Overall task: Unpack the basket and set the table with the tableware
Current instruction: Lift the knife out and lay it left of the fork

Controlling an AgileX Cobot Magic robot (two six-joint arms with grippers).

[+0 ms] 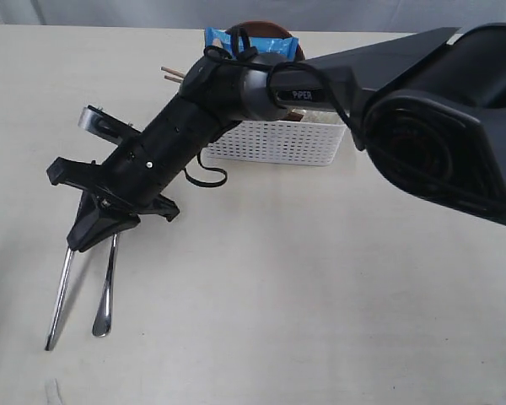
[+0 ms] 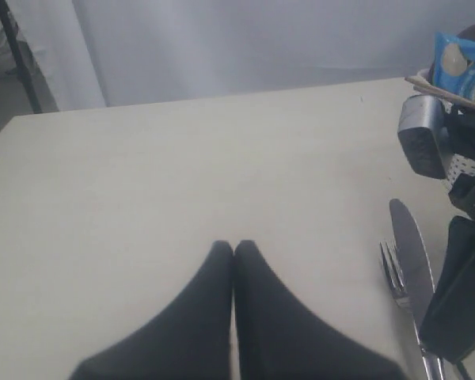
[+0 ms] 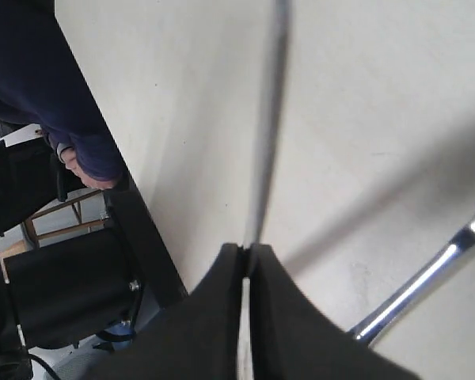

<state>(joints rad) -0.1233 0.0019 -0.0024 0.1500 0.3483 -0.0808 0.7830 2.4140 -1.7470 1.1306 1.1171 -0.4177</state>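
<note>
Knife (image 1: 60,297) juts from right pincer (image 1: 74,247), clamped shut near its middle, long axis running toward lower left of frame, roughly parallel to fork (image 1: 108,283) just beside; basket (image 1: 278,143) sits upper centre, well apart.

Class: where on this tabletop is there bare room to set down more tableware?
Free: the pale cream tabletop on the camera's side of the white perforated plastic basket, right of the steel knife and steel fork. Crowded: the exterior view's left, where cutlery and black right arm cluster.
</note>
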